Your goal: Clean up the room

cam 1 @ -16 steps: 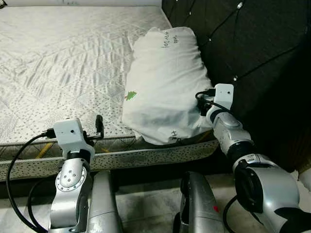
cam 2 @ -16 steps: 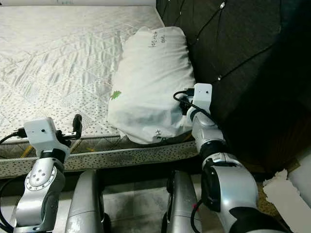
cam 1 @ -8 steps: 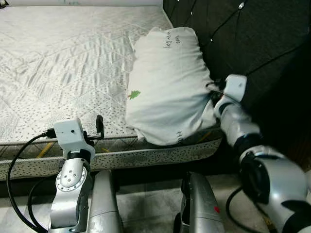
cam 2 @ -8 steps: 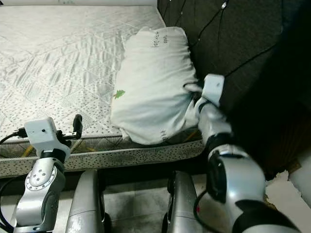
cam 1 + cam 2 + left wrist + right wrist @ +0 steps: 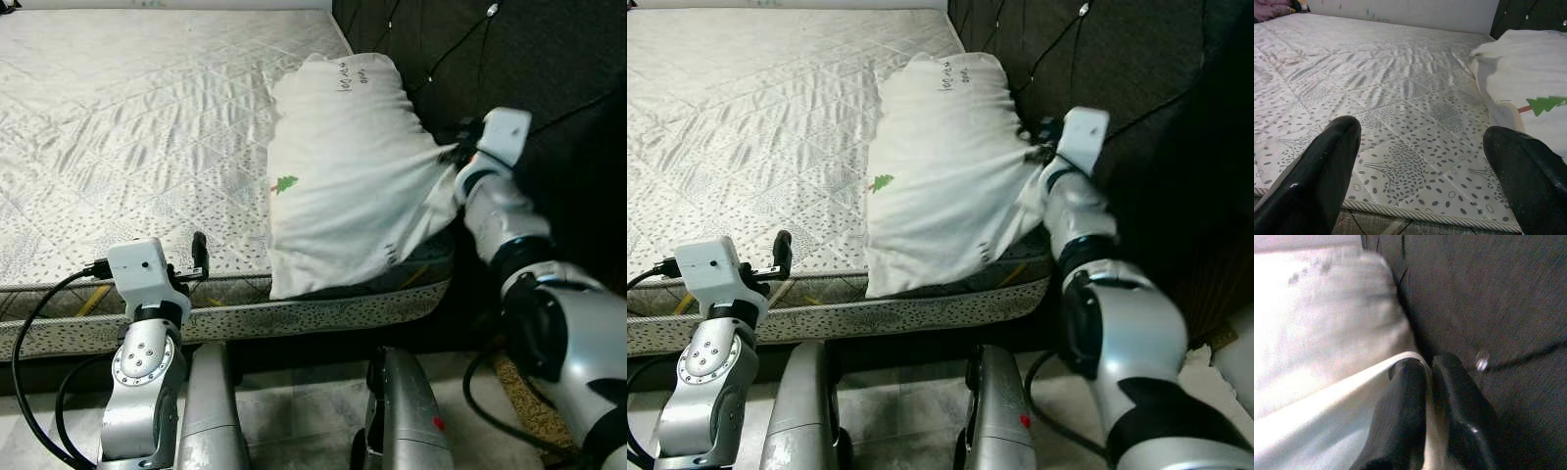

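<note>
- Right gripper (image 5: 1425, 382) pinches the white pillow's (image 5: 343, 176) cloth corner beside the dark headboard (image 5: 558, 69).
- Left gripper (image 5: 1420, 161) hovers wide apart over the mattress (image 5: 127, 127) edge.

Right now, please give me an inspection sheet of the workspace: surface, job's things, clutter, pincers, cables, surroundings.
Surface: bare quilted mattress, leaf-print cover, no sheet on it.
Job's things: white pillow with a small green tree print, lying at the mattress edge next to the headboard; its cover is pulled taut toward the right pincer.
Clutter: a bundle of cloth at the far corner of the mattress, too small to identify.
Pincers: right pincer shut on the pillow cover beside the headboard; left pincer open, low over the near mattress edge, holding nothing.
Cables: black cable looping from the left wrist camera.
Surroundings: dark tufted headboard; pale floor below.
</note>
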Tool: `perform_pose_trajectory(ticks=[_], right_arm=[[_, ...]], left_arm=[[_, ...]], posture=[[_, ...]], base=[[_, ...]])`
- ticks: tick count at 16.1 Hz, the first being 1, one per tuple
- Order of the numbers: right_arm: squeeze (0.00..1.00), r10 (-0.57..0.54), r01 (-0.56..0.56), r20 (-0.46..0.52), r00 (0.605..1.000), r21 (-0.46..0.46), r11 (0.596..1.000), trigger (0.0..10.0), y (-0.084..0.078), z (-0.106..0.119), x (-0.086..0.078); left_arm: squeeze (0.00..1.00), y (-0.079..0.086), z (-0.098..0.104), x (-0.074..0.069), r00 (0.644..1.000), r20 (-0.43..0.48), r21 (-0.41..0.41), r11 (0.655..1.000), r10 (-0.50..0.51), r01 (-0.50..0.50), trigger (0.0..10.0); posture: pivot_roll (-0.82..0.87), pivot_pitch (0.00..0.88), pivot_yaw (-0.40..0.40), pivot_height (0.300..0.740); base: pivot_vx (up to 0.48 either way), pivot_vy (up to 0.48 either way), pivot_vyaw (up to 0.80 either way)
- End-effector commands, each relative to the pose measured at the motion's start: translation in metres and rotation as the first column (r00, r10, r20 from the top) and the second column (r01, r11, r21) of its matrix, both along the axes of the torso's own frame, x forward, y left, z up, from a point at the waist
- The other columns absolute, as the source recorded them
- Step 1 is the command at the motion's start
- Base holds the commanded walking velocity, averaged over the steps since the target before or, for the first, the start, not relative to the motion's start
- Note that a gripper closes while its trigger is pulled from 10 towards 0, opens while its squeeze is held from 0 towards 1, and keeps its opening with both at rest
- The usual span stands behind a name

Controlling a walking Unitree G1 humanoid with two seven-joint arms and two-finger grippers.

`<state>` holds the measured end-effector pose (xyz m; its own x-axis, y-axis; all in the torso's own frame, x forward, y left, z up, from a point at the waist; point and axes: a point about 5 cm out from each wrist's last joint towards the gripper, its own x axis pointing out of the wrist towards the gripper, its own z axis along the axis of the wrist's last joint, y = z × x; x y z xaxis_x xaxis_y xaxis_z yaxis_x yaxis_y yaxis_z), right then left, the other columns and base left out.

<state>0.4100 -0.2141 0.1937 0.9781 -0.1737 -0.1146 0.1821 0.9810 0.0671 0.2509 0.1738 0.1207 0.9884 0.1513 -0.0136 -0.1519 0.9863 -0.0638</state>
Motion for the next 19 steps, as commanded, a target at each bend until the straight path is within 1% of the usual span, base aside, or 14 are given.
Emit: perform_pose_trajectory(ticks=[1, 3, 4, 5, 6, 7, 9, 12, 13, 14, 15, 16, 18, 19], right_arm=[[0.00, -0.021, 0.021, 0.090, 0.996, 0.001, 1.000, 0.0, -0.005, 0.026, 0.004], [0.00, -0.021, 0.021, 0.094, 0.995, -0.005, 1.000, 0.0, -0.006, 0.027, 0.004], [0.00, -0.005, 0.007, 0.056, 0.998, -0.029, 1.000, 6.7, -0.005, 0.014, 0.002], [0.00, -0.004, 0.005, 0.031, 1.000, -0.030, 1.000, 10.0, -0.005, 0.005, 0.000], [1.00, 0.000, -0.001, -0.006, 1.000, -0.028, 1.000, 10.0, -0.006, -0.011, -0.005], [1.00, 0.002, -0.003, -0.022, 1.000, -0.031, 1.000, 10.0, -0.007, -0.018, -0.007], [1.00, 0.005, -0.011, -0.101, 0.995, -0.058, 0.998, 10.0, -0.009, -0.047, -0.018], [1.00, 0.001, -0.019, -0.177, 0.984, -0.099, 0.995, 10.0, -0.018, -0.070, -0.030], [1.00, 0.007, -0.033, -0.213, 0.977, -0.122, 0.992, 10.0, -0.021, -0.080, -0.036], [1.00, -0.001, -0.043, -0.269, 0.963, -0.158, 0.987, 10.0, -0.027, -0.095, -0.045], [1.00, -0.005, -0.045, -0.285, 0.959, -0.168, 0.985, 10.0, -0.029, -0.099, -0.048], [1.00, -0.039, -0.033, -0.368, 0.929, -0.188, 0.982, 10.0, -0.040, -0.120, -0.065], [1.00, -0.065, -0.013, -0.391, 0.918, -0.194, 0.981, 10.0, -0.046, -0.132, -0.076], [1.00, -0.066, -0.002, -0.367, 0.928, -0.181, 0.984, 10.0, -0.046, -0.133, -0.079]], left_arm=[[0.00, 0.000, 0.004, -0.001, 1.000, 0.015, 0.008, 1.000, 0.004, -0.005, 10.0], [0.00, 0.000, 0.004, 0.000, 1.000, 0.015, 0.009, 1.000, 0.003, -0.004, 10.0], [0.00, 0.000, 0.004, 0.000, 1.000, 0.015, 0.008, 1.000, 0.000, 0.000, 10.0], [0.00, -0.001, 0.004, 0.000, 1.000, 0.015, 0.008, 1.000, -0.001, 0.001, 10.0], [0.00, -0.001, 0.004, -0.001, 1.000, 0.013, 0.007, 1.000, -0.002, 0.002, 10.0], [0.00, -0.001, 0.004, -0.001, 1.000, 0.012, 0.006, 1.000, -0.003, 0.003, 10.0], [0.00, -0.001, 0.003, -0.001, 1.000, 0.005, 0.008, 1.000, -0.011, 0.011, 10.0], [0.00, 0.000, 0.003, 0.002, 1.000, 0.006, 0.010, 1.000, -0.014, 0.014, 10.0], [0.00, 0.000, 0.003, 0.002, 1.000, 0.007, 0.010, 1.000, -0.016, 0.016, 10.0], [0.00, -0.001, 0.003, 0.002, 1.000, 0.008, 0.010, 1.000, -0.017, 0.016, 10.0], [0.00, -0.001, 0.003, 0.002, 1.000, 0.008, 0.010, 1.000, -0.017, 0.017, 10.0], [0.00, 0.000, 0.002, 0.001, 1.000, 0.006, 0.011, 1.000, -0.013, 0.013, 10.0], [0.00, 0.002, 0.002, 0.000, 1.000, 0.004, 0.013, 1.000, -0.009, 0.009, 10.0], [0.00, 0.003, 0.002, 0.000, 1.000, 0.004, 0.014, 1.000, -0.007, 0.007, 10.0]], posture=[[0.17, 0.019, -0.033, 0.516], [0.17, 0.019, -0.033, 0.516], [0.17, 0.018, -0.033, 0.516], [0.17, 0.018, -0.032, 0.516], [0.17, 0.020, -0.028, 0.516], [0.16, 0.020, -0.026, 0.516], [0.16, 0.018, -0.019, 0.516], [0.15, 0.013, -0.019, 0.516], [0.15, 0.010, -0.020, 0.516], [0.15, 0.007, -0.023, 0.516], [0.15, 0.006, -0.024, 0.516], [0.15, 0.005, -0.026, 0.516], [0.14, 0.006, -0.026, 0.516], [0.14, 0.006, -0.024, 0.516]], base=[[0.000, 0.000, 0.00], [0.000, 0.000, 0.00], [0.000, 0.000, 0.00], [0.000, 0.000, 0.00], [0.000, 0.000, 0.00], [0.000, 0.000, 0.00], [0.000, 0.000, 0.00], [0.000, 0.000, 0.00], [0.000, 0.000, 0.00], [0.000, 0.000, 0.00], [0.000, 0.000, 0.00], [0.000, 0.000, 0.00], [0.000, 0.000, 0.00], [0.000, 0.000, 0.00]])
